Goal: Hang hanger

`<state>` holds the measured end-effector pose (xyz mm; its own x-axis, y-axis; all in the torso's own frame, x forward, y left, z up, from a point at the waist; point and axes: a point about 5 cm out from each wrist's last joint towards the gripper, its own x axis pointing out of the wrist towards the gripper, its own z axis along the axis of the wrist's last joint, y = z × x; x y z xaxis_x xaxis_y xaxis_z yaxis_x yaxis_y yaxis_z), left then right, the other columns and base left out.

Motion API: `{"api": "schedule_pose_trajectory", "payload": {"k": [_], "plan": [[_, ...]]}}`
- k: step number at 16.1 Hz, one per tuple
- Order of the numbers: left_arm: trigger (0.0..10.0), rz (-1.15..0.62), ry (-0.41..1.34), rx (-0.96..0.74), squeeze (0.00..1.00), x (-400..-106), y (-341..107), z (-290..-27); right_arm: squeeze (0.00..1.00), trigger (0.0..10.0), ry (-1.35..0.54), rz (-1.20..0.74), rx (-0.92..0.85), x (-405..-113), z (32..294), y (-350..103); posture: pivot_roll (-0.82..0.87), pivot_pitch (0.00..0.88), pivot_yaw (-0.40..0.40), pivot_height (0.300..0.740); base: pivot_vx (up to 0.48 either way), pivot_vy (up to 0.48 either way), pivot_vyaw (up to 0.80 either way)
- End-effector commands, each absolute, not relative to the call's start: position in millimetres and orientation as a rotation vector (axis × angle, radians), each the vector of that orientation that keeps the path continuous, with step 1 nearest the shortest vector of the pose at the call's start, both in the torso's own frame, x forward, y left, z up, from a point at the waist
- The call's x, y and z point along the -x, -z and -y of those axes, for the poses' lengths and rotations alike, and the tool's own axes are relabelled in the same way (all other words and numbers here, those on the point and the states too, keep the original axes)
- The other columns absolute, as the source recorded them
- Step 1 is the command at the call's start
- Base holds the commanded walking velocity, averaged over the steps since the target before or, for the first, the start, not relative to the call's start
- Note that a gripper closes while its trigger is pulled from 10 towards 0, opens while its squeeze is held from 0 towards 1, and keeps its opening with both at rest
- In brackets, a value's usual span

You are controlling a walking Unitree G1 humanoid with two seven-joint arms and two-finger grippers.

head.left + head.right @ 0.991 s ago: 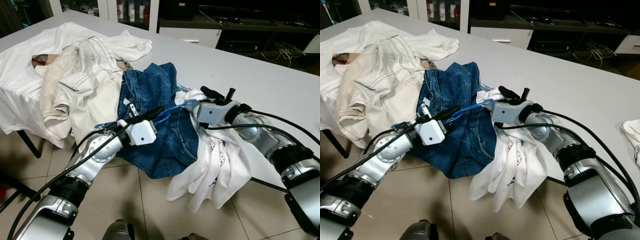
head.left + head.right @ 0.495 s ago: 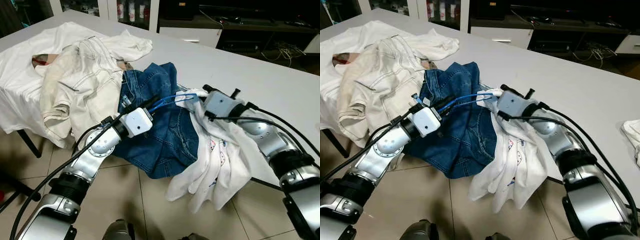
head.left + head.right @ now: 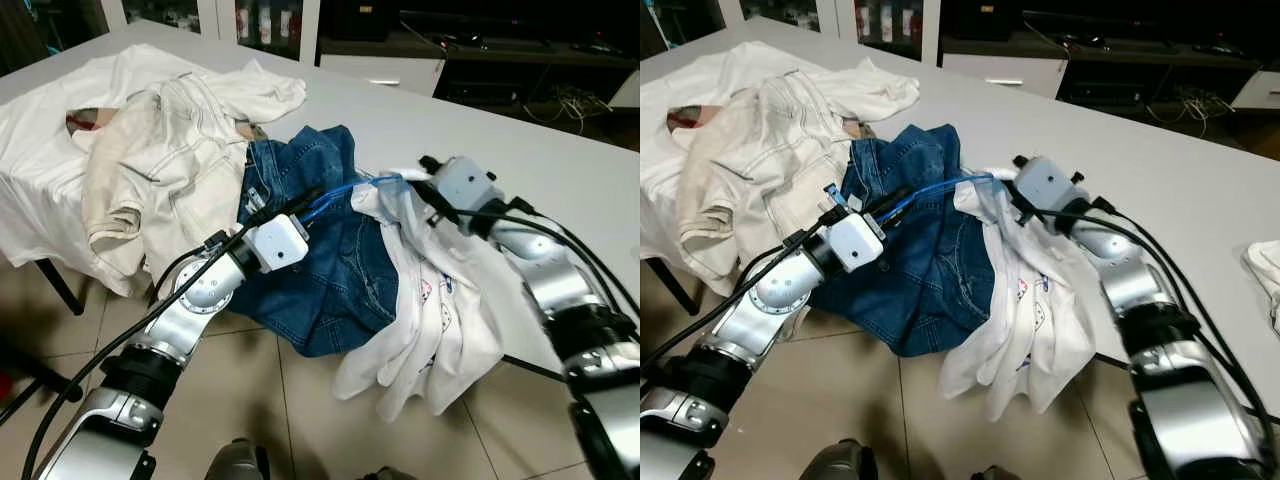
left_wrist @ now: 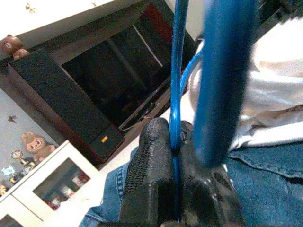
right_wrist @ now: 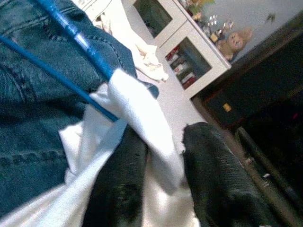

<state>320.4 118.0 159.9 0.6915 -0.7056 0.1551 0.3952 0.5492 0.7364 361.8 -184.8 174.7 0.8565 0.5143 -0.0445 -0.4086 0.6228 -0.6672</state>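
Left eye view: left gripper jaws clamp blue hanger over jeans; right gripper jaws pinch white shirt draping the counter edge; cream trousers beside.

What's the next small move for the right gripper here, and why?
Probably draw the white T-shirt a little further over the thin blue wire hanger. The left gripper has its jaws shut on the hanger wire, holding it above the blue denim jeans. The right gripper pinches a fold of shirt right where the hanger end enters the cloth.
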Motion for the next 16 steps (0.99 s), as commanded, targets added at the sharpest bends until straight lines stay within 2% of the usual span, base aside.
{"api": "schedule_pose_trajectory", "payload": {"k": [1,2,3,4,6,7,12,13,14,16], "plan": [[10.0,0.467,0.645,-0.752,0.00,-322,-161,-125,1.00,10.0,-0.540,0.170,0.947,-358,194,-178,0.10,0.000,-0.076,0.710,0.000,0.000,0.00],[10.0,0.463,0.652,-0.765,0.00,-322,-160,-125,0.80,10.0,-0.558,0.185,1.071,-358,193,-178,0.10,0.000,-0.076,0.710,0.000,0.000,0.00],[10.0,0.462,0.653,-0.768,0.00,-322,-160,-125,0.16,10.0,-0.558,0.192,1.100,-358,192,-179,0.10,0.000,-0.076,0.710,0.000,0.000,0.00],[10.0,0.461,0.653,-0.771,0.00,-322,-160,-125,0.00,10.0,-0.542,0.221,1.167,-358,191,-184,0.10,0.000,-0.076,0.710,0.000,0.000,0.00],[10.0,0.459,0.652,-0.774,0.00,-322,-159,-125,0.00,10.0,-0.500,0.227,1.184,-361,193,-190,0.11,0.000,-0.077,0.710,0.000,0.000,0.00],[10.0,0.456,0.649,-0.776,0.00,-322,-158,-126,0.00,10.0,-0.457,0.162,1.011,-363,200,-185,0.11,0.000,-0.079,0.710,0.000,0.000,0.00],[10.0,0.450,0.650,-0.782,0.00,-321,-156,-127,0.02,10.0,-0.323,0.009,0.404,-370,211,-178,0.11,0.000,-0.072,0.710,0.000,0.000,0.00],[10.0,0.449,0.654,-0.785,0.00,-322,-156,-127,0.13,10.0,-0.330,0.007,0.295,-370,212,-182,0.10,0.000,-0.071,0.710,0.000,0.000,0.00],[10.0,0.449,0.656,-0.787,0.00,-322,-156,-126,0.18,10.0,-0.363,0.011,0.219,-369,208,-185,0.10,0.000,-0.070,0.710,0.000,0.000,0.00],[10.0,0.451,0.661,-0.786,0.00,-322,-156,-124,0.67,10.0,-0.441,0.018,0.063,-365,194,-190,0.10,0.000,-0.070,0.710,0.000,0.000,0.00]]}}
